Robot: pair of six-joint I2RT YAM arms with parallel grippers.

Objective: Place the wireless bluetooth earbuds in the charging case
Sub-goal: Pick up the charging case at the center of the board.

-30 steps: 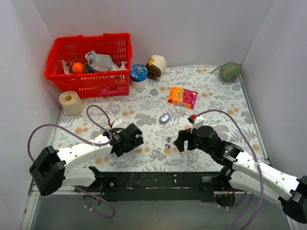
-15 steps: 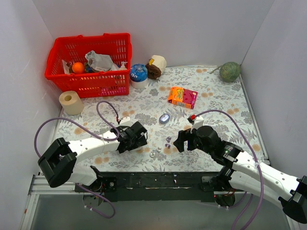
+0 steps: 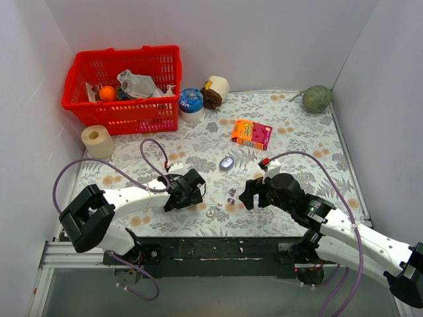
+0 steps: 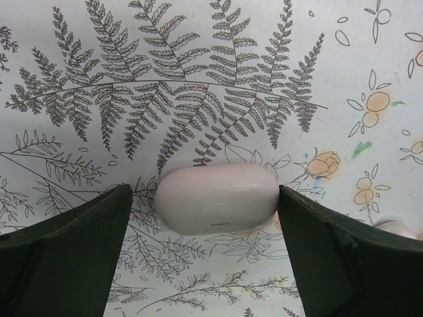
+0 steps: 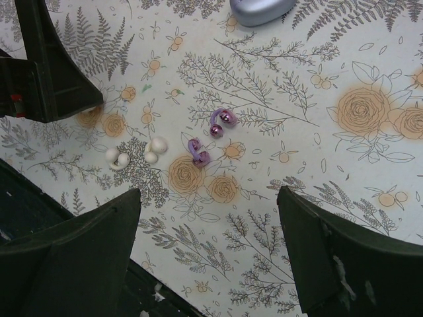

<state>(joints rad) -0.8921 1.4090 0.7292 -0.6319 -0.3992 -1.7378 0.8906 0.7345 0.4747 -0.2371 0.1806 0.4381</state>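
A pale pink-white charging case (image 4: 215, 198) lies closed on the fern-printed table cloth. My left gripper (image 4: 205, 195) is open and low, with the case between its fingers; the right finger is almost touching it. In the top view the left gripper (image 3: 196, 197) sits left of the earbuds. Two white earbuds (image 5: 117, 157) (image 5: 155, 146) and two purple earbuds (image 5: 221, 119) (image 5: 198, 152) lie loose on the cloth. My right gripper (image 5: 208, 198) is open and empty, hovering just near of them. In the top view it (image 3: 253, 193) is right of the purple earbuds (image 3: 231, 195).
A closed silver-lilac case (image 3: 227, 162) lies behind the earbuds. Farther back are an orange snack box (image 3: 251, 133), a red basket (image 3: 122, 89) with items, a paper roll (image 3: 98, 141), a blue tub (image 3: 192, 102) and a green ball (image 3: 316, 99). White walls enclose the table.
My left arm has reached down, bringing its open gripper to the charging case. The right arm and the earbuds have not moved.
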